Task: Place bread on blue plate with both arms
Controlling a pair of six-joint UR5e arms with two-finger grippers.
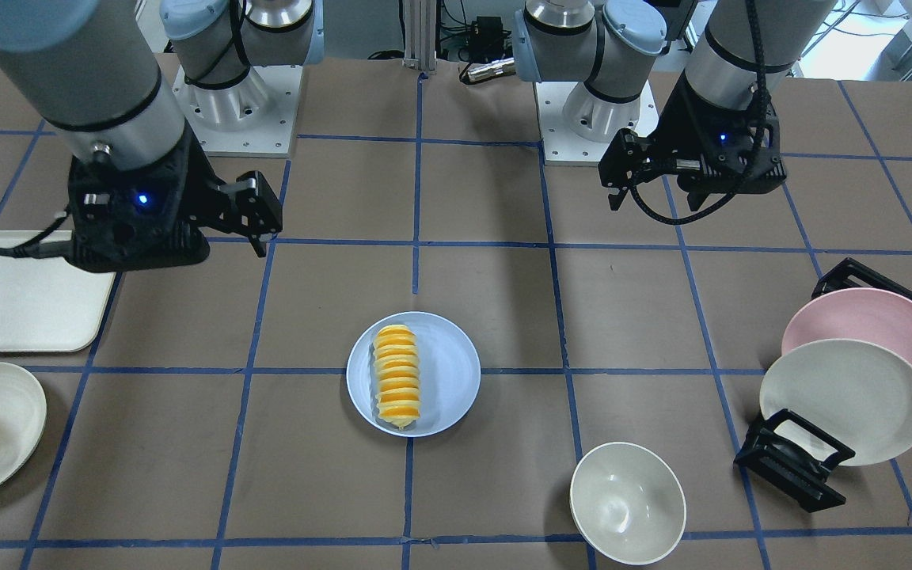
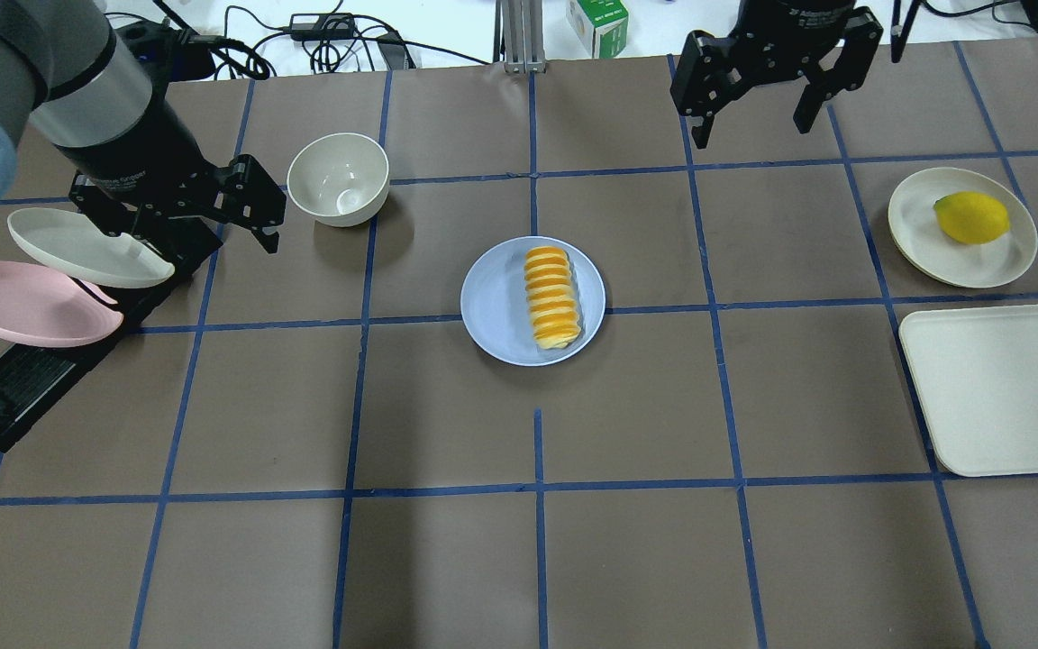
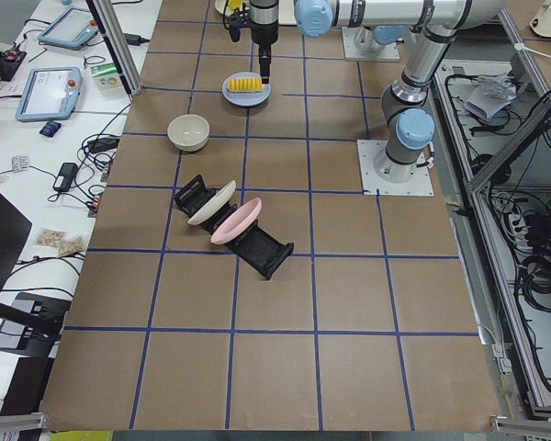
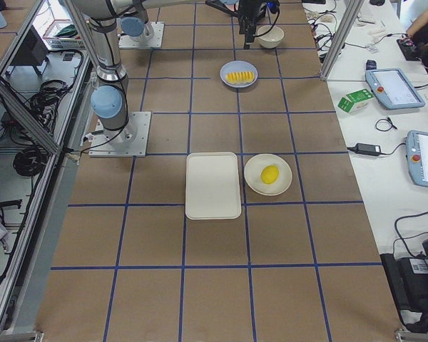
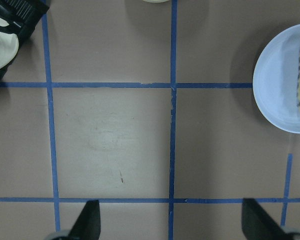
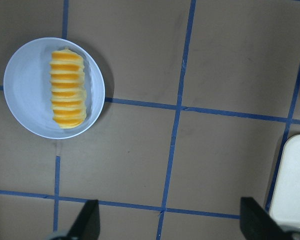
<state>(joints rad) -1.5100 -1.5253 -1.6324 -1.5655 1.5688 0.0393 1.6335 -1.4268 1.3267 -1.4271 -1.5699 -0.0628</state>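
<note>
The worktop (image 2: 519,559) carries everything. Above it the left pincer (image 5: 172,222) and the right pincer (image 2: 751,126) hang spread wide and empty, both well apart from the middle. The blue plate (image 2: 492,315) lies mid-worktop, and the bread (image 2: 552,297) rests on it, off-centre toward one rim. The placing looks done. The risk is a low arm sweep across the middle, which could knock the loaf over that rim.

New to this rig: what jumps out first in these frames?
The orange-and-yellow bread lies on the blue plate at the centre of the table. The left tool and right tool hang open, both clear of the plate. A yellow lemon sits on a cream plate on the robot's right.
</note>
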